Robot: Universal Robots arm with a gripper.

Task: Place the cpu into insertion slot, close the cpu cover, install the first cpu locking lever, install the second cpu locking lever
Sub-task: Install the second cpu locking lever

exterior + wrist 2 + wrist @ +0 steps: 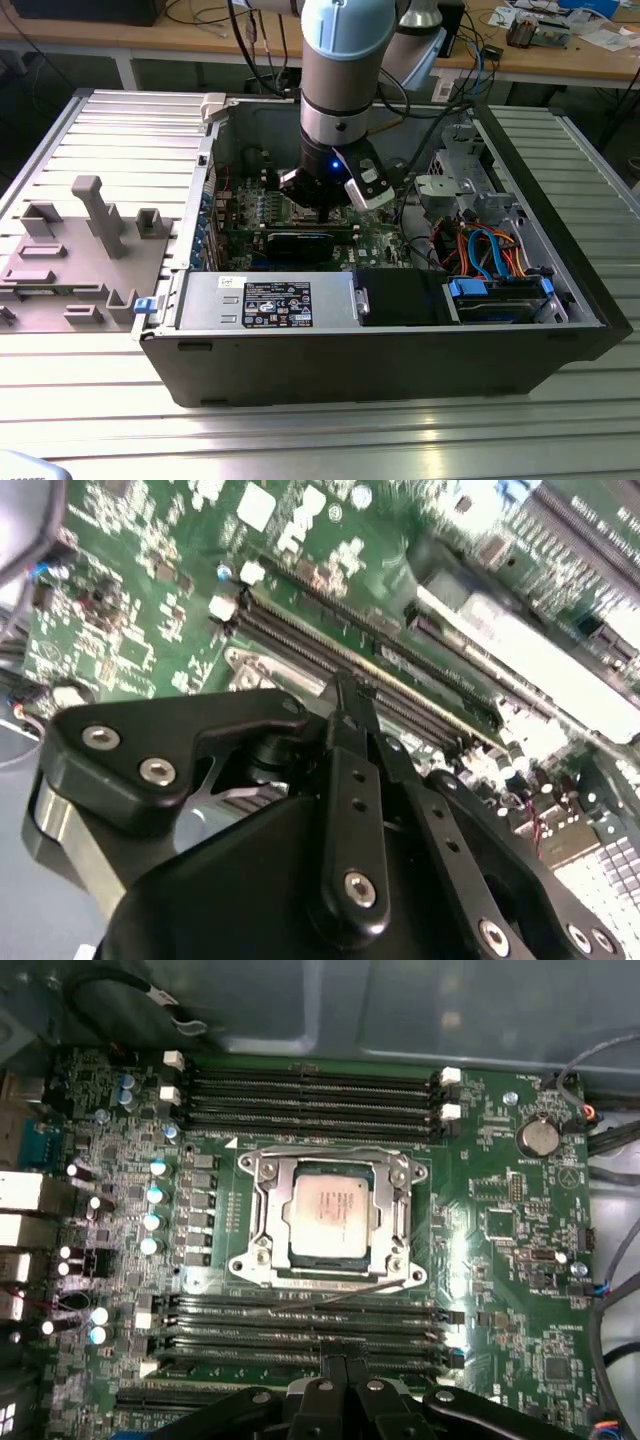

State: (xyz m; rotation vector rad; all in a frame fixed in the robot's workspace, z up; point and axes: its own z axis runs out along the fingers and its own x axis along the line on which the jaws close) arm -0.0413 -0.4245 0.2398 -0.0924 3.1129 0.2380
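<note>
I see the cpu seated in the slot with the cover down over it, so my end effector hovers nearby, fingers together, holding nothing.

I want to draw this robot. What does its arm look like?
The arm is a thick grey tube with a light blue cap and a small blue light near its wrist. Black cables hang behind it. The gripper is black, with shiny silver screws on its links.
</note>
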